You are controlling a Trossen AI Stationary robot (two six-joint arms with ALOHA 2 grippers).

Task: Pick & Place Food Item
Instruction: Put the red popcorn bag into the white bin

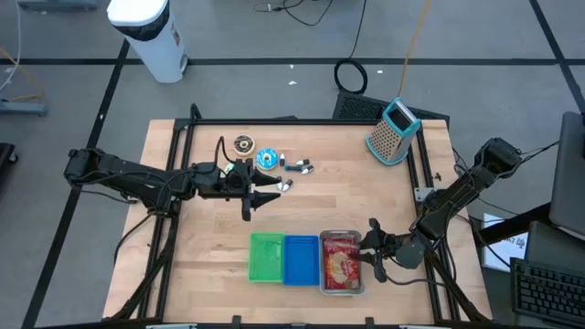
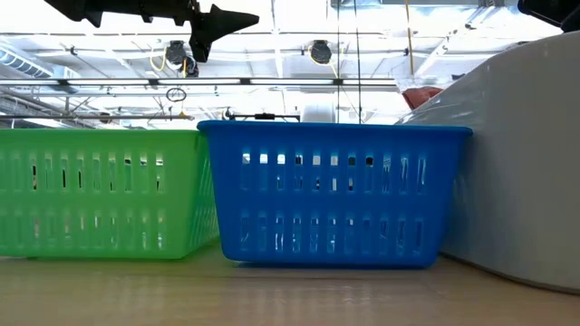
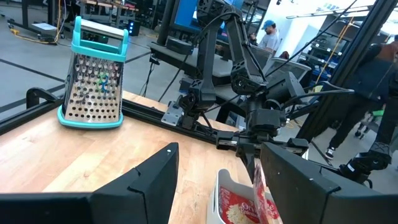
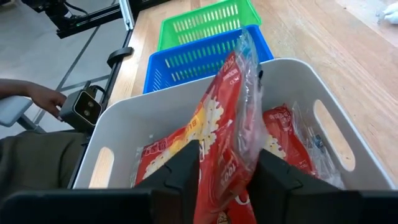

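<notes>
A red food packet [image 4: 233, 93] stands on edge in the white bin [image 4: 348, 137] at the table's near right, over other red packets [image 4: 286, 124]. My right gripper [image 4: 229, 168] reaches over the bin's right end [image 1: 364, 265], with the packet filling the gap between its fingers. My left gripper [image 1: 270, 194] hangs open and high above the table's middle, holding nothing; it shows at the top of the low view [image 2: 227, 18]. The standing packet [image 3: 257, 186] also shows edge-on in the left wrist view. My right gripper has the red packet's upper part [image 4: 227, 155] between its two fingers, one on each flat face. The fingers come from the table's right side, slanting down. The packet stands upright, its lower end down in the bin among the other packets.
A blue basket [image 1: 301, 260] and a green basket [image 1: 267, 258] stand to the left of the bin. A teal-handled grater [image 1: 393, 132] sits at the far right. Small items [image 1: 267, 159] lie at the far middle. A person's hand [image 4: 43, 96] shows beyond the near edge.
</notes>
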